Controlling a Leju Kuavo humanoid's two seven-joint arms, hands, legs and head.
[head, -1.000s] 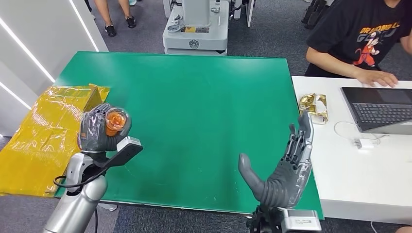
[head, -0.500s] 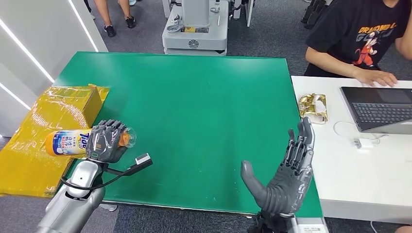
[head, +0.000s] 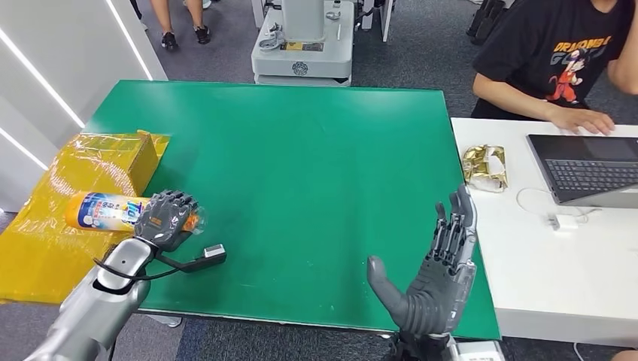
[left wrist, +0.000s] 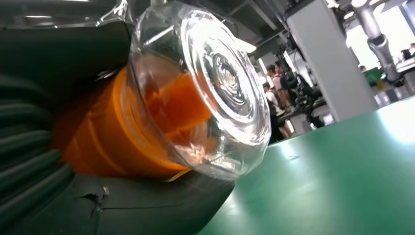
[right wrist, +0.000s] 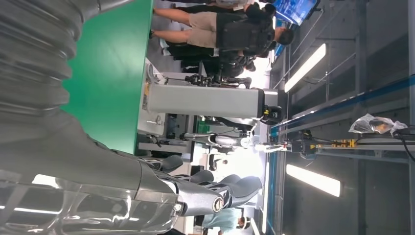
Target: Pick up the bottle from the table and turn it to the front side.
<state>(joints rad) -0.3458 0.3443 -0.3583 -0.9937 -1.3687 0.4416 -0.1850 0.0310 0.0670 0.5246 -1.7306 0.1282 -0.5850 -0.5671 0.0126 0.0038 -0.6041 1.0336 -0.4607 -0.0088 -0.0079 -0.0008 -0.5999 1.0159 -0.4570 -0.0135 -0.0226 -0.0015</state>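
Grey carpet floor (head: 421, 53), white desk (head: 557, 271) alongside.

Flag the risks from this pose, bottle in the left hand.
1. The left hand grips the bottle near its cap end, lying sideways; most of the body sticks out unsupported, so it may slip or pivot when turned.
2. The bottle hangs over the yellow wrapped box; a drop would probably miss the table.
3. The right hand is open and apart, giving no backup support.
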